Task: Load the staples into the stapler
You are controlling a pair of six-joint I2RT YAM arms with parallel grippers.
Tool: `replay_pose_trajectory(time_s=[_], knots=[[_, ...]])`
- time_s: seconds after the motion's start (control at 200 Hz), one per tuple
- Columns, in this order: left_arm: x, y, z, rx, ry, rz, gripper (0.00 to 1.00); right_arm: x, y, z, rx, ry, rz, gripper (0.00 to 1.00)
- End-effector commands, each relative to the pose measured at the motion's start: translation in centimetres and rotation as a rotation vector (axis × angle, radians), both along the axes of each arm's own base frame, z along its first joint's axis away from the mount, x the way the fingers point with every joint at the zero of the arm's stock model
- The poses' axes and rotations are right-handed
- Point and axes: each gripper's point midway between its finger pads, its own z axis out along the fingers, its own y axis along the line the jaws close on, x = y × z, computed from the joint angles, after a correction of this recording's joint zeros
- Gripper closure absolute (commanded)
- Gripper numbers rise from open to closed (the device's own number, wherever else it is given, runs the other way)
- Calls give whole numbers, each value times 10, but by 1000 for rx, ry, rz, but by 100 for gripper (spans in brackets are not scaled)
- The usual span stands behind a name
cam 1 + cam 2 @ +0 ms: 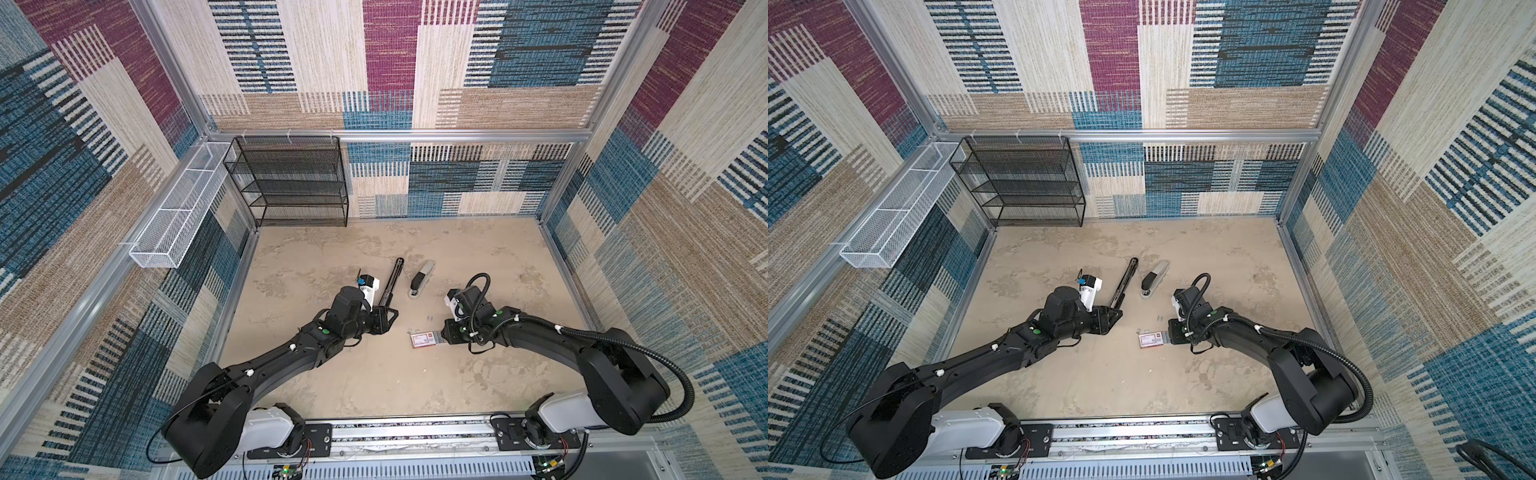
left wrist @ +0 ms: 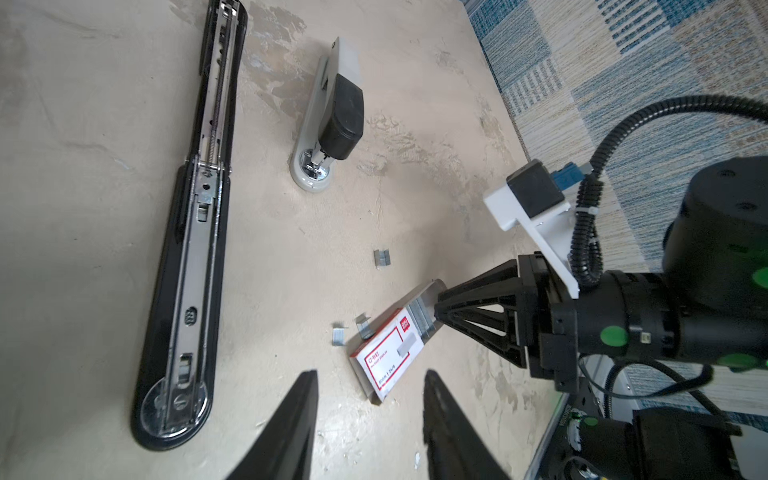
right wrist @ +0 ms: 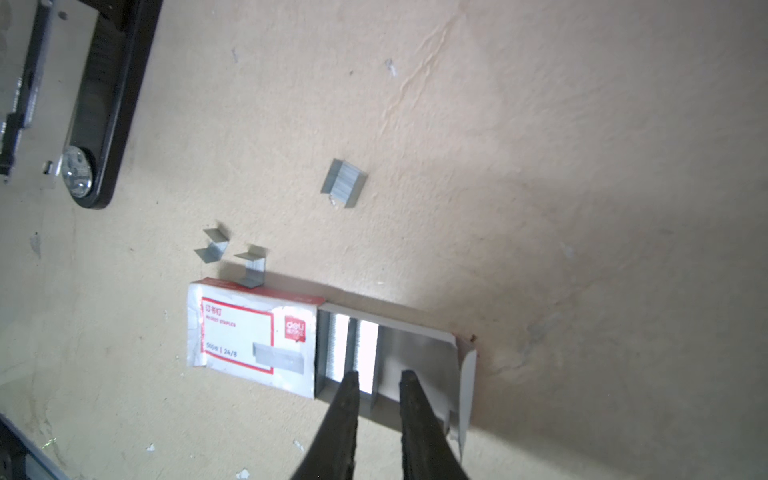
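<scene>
Right hand (image 3: 380, 376): fingers narrowly apart, tips lowered into the pulled-out grey tray (image 3: 415, 353) of the staple box (image 3: 249, 332); whether they pinched anything could not be told.
Staples (image 3: 332, 345): strips lay packed in the tray, with one bright strip showing in the gap between that hand's fingertips and the rest just ahead of them.
Box position: it lay flat on the worktop (image 1: 374, 395), with the red-and-white sleeve to the left of the right hand and the tray slid out toward it.
Loose staples (image 3: 344, 183): three short pieces lay on the worktop between the right hand and the grey stapler (image 2: 328, 120), two of them just beside the sleeve.
Left hand (image 2: 370, 415): released, fingers spread over bare worktop with nothing between them.
Black stapler (image 2: 195, 232): it was opened out flat with the metal channel up, its near end just beside the left hand.
Grey stapler position: it sat closed, farther out than both hands, near the black one.
</scene>
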Motion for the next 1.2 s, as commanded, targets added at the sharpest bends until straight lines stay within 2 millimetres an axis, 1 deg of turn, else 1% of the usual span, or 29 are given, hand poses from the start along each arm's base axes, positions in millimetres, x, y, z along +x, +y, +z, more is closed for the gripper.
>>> replay_pose_trajectory(time_s=[0.0, 0.13, 0.27, 0.426, 0.606, 0.736, 0.826, 0.966, 1.197], knots=[[4, -7, 11, -51, -15, -5, 55, -2, -4, -4, -28, 11, -15, 77], [3, -8, 9, -50, -4, -15, 55, -5, -3, -10, -28, 27, -12, 79], [1, -10, 2, -48, 24, -23, 56, -5, 0, -11, -25, 31, -3, 79], [1, -10, -2, -50, 36, -26, 57, -7, 1, -14, -41, 38, 8, 78], [1, -12, -5, -49, 51, -29, 58, -9, 0, -19, -60, 53, 10, 83], [1, -11, -7, -47, 60, -28, 58, -11, -2, -22, -79, 61, 11, 83], [1, -11, -9, -49, 66, -27, 58, -11, 0, -20, -77, 57, 16, 81], [0, -11, -12, -50, 80, -28, 59, -9, 2, -18, -88, 49, 21, 82], [0, -11, -15, -53, 87, -28, 59, -11, 4, -23, -136, 60, 33, 83]])
